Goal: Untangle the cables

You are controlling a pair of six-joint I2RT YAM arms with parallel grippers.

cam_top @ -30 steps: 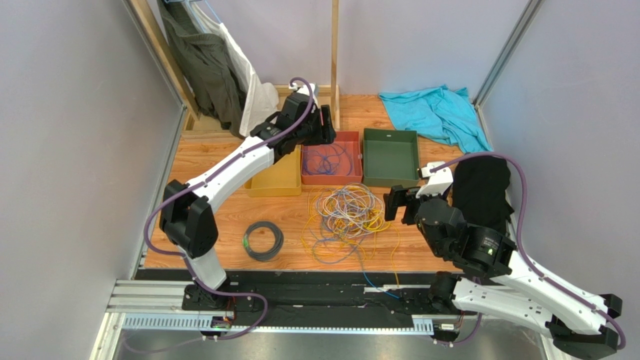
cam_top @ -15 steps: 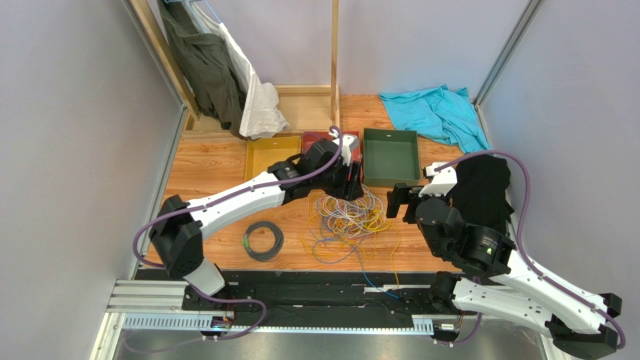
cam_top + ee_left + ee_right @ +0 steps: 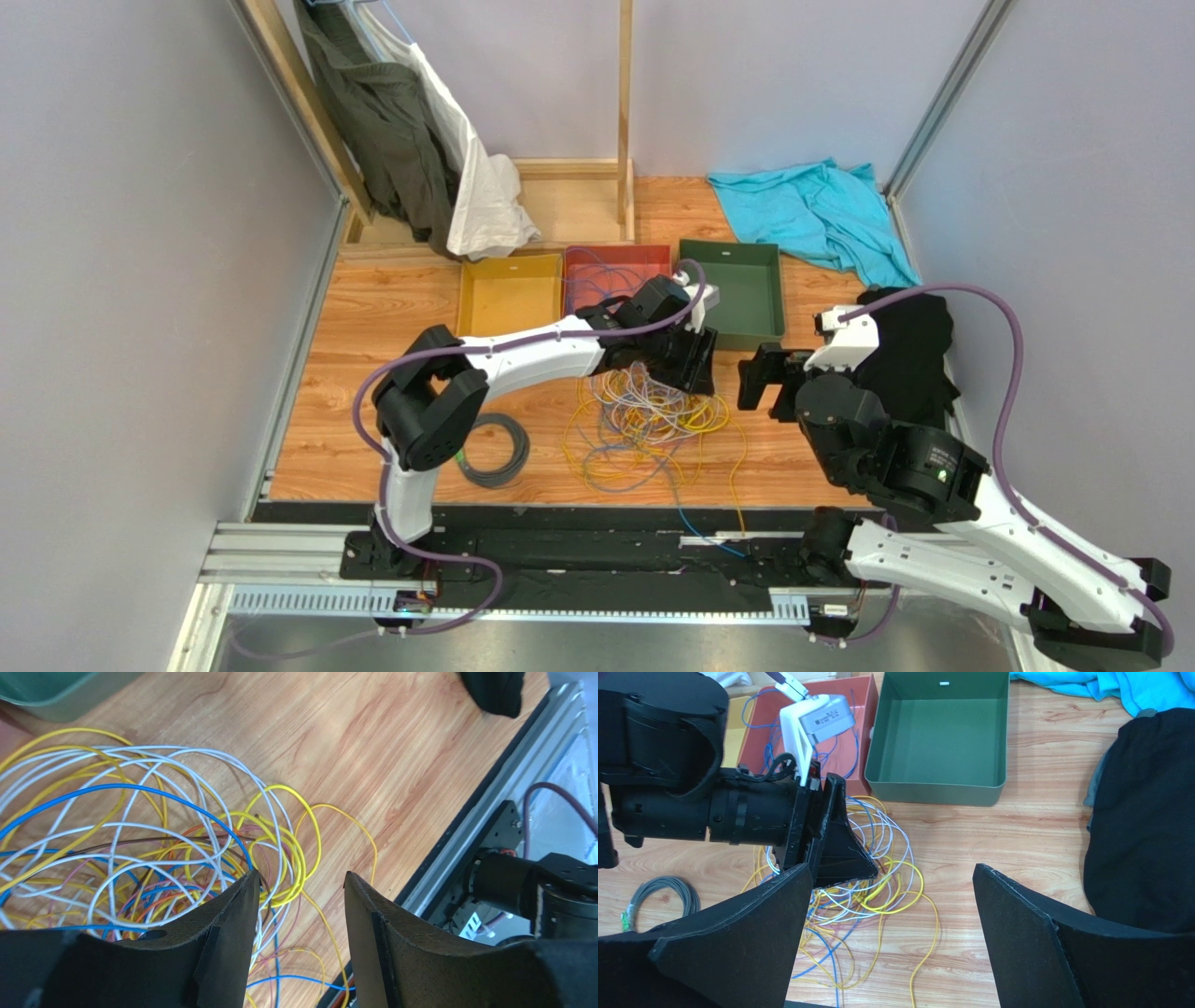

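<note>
A tangle of yellow, white, blue and orange cables point(image 3: 655, 417) lies on the wooden table, also in the left wrist view point(image 3: 140, 847) and the right wrist view point(image 3: 868, 882). My left gripper point(image 3: 697, 361) hangs over the pile's far right edge, open and empty point(image 3: 302, 876); its tips are just above the yellow loops. My right gripper point(image 3: 758, 378) is open and empty to the right of the pile point(image 3: 892, 875). A few blue cables lie in the red tray point(image 3: 586, 266).
Yellow tray point(image 3: 508, 294), red tray and green tray point(image 3: 730, 287) stand in a row behind the pile. A grey coiled cable point(image 3: 494, 451) lies left of it. Black cloth point(image 3: 912, 350) sits at right, teal cloth point(image 3: 814, 210) at the back. Clothes hang on a wooden rack point(image 3: 407, 126).
My left arm has swung from over the red tray forward and right to the cable pile. My right gripper has drifted slightly right.
</note>
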